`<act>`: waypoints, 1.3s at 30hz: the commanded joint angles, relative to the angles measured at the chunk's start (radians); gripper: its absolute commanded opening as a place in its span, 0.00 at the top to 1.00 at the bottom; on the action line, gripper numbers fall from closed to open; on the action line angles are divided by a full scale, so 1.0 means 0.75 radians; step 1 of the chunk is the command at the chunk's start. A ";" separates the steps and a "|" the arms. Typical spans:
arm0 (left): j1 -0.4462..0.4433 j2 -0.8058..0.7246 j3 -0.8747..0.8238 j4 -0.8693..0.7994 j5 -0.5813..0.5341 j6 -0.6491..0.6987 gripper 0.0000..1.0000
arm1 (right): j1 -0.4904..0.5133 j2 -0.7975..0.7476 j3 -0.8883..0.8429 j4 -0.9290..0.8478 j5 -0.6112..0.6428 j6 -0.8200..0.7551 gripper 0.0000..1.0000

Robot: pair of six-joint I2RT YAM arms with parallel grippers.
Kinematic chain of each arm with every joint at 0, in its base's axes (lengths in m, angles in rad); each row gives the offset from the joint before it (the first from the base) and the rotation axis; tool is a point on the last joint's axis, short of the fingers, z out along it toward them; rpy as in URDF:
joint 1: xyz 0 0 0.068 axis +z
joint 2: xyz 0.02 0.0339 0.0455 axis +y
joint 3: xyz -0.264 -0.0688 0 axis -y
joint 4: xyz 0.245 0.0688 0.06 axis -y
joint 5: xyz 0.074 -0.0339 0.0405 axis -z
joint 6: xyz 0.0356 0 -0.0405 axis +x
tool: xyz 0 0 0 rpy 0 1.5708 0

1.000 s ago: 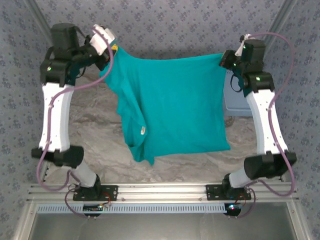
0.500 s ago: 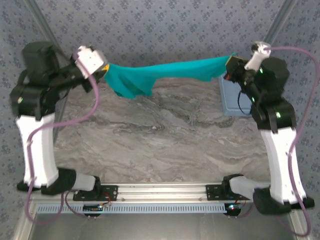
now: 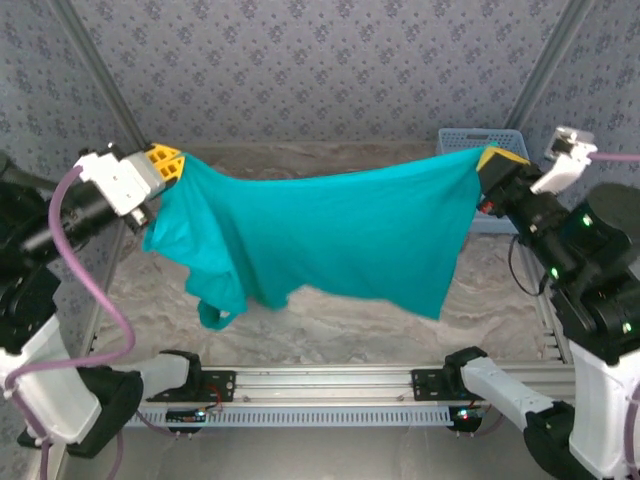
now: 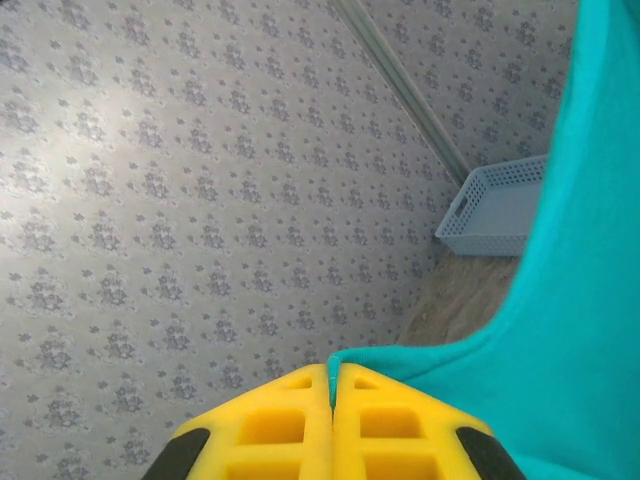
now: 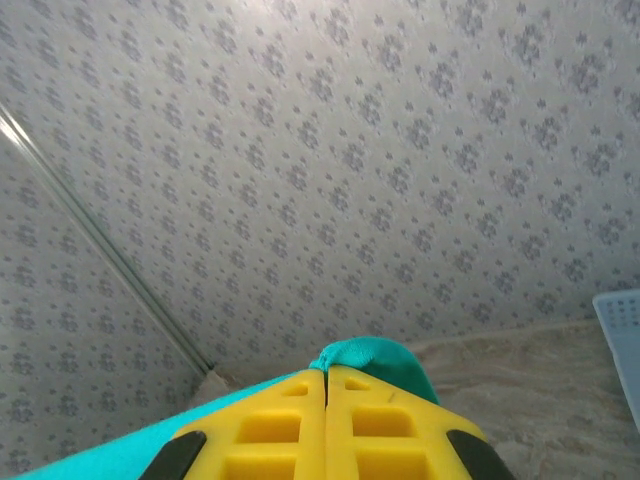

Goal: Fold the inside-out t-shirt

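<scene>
- A grey-blue wallpapered wall with a small repeating floral print is seen behind and beside both grippers.
- A grey marble-patterned table top lies below both grippers.
- A plain teal-green soft fabric t-shirt is held in the air, stretched by its upper edge from one gripper to the other. The cloth sags between them and hangs down in loose folds. A loop of fabric hangs lowest, below the left gripper and a little to its inner side. Whether that loop touches the table top cannot be told.
- A white and black left robot arm, partly blurred, and a white and black right robot arm are raised at the outer sides of the shirt.
- A light blue latticed plastic basket is seen just behind the right gripper, partly hidden by it and by the shirt.
- The left gripper has its yellow fingers pressed together, and one upper corner of the t-shirt is pinched between them. The cloth falls away to its right.
- The right gripper is likewise pressed together on the opposite upper corner. A small bunch of teal cloth is seen poking past its yellow fingertips.
</scene>
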 commanded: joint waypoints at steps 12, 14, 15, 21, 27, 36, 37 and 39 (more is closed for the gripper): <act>0.091 1.052 -0.022 -0.021 -0.078 0.235 0.83 | -0.242 0.918 -0.273 0.318 -0.150 0.133 1.00; 0.093 1.240 0.070 0.075 -0.172 0.142 0.46 | -0.266 1.143 -0.182 0.297 -0.187 0.136 0.98; 0.093 1.309 0.115 0.125 -0.221 0.075 0.43 | -0.274 1.224 -0.137 0.287 -0.196 0.142 0.84; 0.091 1.432 0.281 0.271 -0.295 -0.355 0.30 | -0.235 1.343 -0.050 0.272 -0.120 0.089 0.65; 0.091 1.272 0.001 0.217 -0.585 -0.902 0.32 | -0.145 1.213 -0.233 0.287 -0.098 0.002 0.57; 0.073 1.104 -0.876 0.486 -0.573 -1.259 0.48 | -0.118 1.140 -0.591 0.372 -0.279 -0.017 0.58; 0.072 1.099 -0.934 0.510 -0.610 -1.281 0.50 | -0.120 1.141 -0.611 0.360 -0.258 -0.011 0.59; 0.072 1.105 -0.996 0.556 -0.662 -1.271 0.51 | -0.125 1.152 -0.658 0.373 -0.256 -0.002 0.60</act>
